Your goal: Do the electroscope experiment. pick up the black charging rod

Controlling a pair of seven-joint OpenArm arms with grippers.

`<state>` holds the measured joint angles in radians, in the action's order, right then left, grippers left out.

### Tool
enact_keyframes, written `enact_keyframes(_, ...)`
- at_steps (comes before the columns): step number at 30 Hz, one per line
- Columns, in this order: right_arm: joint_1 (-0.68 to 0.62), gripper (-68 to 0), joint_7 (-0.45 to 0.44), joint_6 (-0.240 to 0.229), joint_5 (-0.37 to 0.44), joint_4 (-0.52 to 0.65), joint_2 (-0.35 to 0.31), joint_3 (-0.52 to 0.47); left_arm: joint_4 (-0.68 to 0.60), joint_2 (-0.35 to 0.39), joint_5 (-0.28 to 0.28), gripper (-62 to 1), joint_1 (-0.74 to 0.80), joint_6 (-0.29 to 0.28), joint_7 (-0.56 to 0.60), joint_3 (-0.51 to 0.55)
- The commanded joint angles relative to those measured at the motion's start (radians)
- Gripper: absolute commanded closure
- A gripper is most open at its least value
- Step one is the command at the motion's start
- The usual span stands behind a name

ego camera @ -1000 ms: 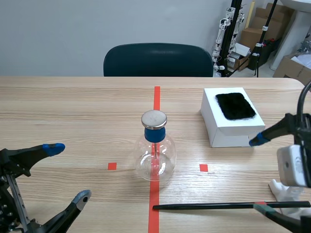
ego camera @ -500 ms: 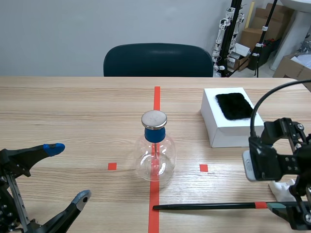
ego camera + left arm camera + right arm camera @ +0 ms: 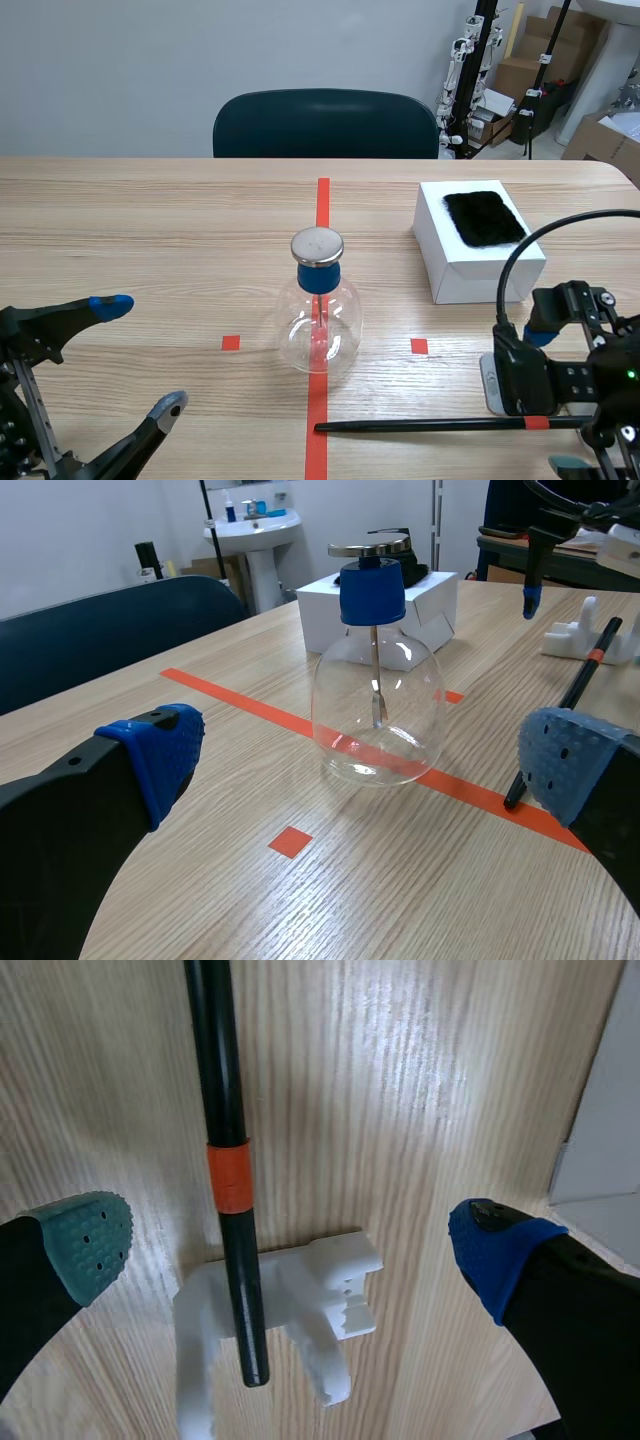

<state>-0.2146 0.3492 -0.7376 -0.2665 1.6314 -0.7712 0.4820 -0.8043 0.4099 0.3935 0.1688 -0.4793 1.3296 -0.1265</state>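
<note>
Right gripper [image 3: 290,1245] has dropped over the black charging rod [image 3: 222,1090].
Jaws wide open, straddling rod; nothing gripped; closing remains; left gripper [image 3: 365,765] equally open, empty.

Bright and even in scene view, diffuse from overhead; only soft, faint shadows on table [image 3: 150,220]; pale sheen on wood toward 12 o'clock; dull highlight on metal cap [image 3: 317,245] of flask [image 3: 318,330]; small glints on glass at 6 o'clock of cap; white box [image 3: 470,270] at 2 o'clock lit flat, front wall a shade darker than lid. Left wrist view equally bright; hard specular spots on flask shoulder; light shadow under its base. Right wrist view: strong glare streak on wood at 1 o'clock from black charging rod [image 3: 225,1110]; thin highlight along rod; soft shadow beside white stand [image 3: 310,1290].
</note>
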Motion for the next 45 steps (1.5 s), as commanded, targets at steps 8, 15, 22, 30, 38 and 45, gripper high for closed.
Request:
enact_keyframes(8, 0.025, -67.9, 0.088, -0.008, 0.106, 0.004, -0.018, 0.033, -0.006, 0.001, -0.008, -62.3, -0.003, 0.001, 0.014, 0.002)
enact_keyframes(15, 0.097, -67.9, 0.267, -0.008, 0.286, 0.004, -0.018, 0.121, -0.006, 0.001, -0.008, -62.3, -0.003, 0.001, 0.014, 0.002)
enact_keyframes(22, 0.183, -67.9, 0.333, -0.008, 0.357, -0.008, -0.041, 0.255, -0.006, 0.001, -0.008, -62.3, -0.003, 0.001, 0.014, 0.002)
enact_keyframes(30, 0.258, -67.9, 0.216, -0.008, 0.380, -0.019, -0.127, 0.365, -0.006, 0.001, -0.008, -62.3, -0.003, 0.001, 0.014, 0.002)
enact_keyframes(38, 0.282, -67.9, 0.098, -0.008, 0.318, -0.088, -0.131, 0.365, -0.006, 0.001, -0.008, -62.3, -0.003, 0.001, 0.014, 0.002)
enact_keyframes(45, 0.284, -67.9, 0.032, -0.008, 0.269, -0.128, -0.115, 0.365, -0.006, 0.001, -0.008, -62.3, -0.003, 0.001, 0.014, 0.002)
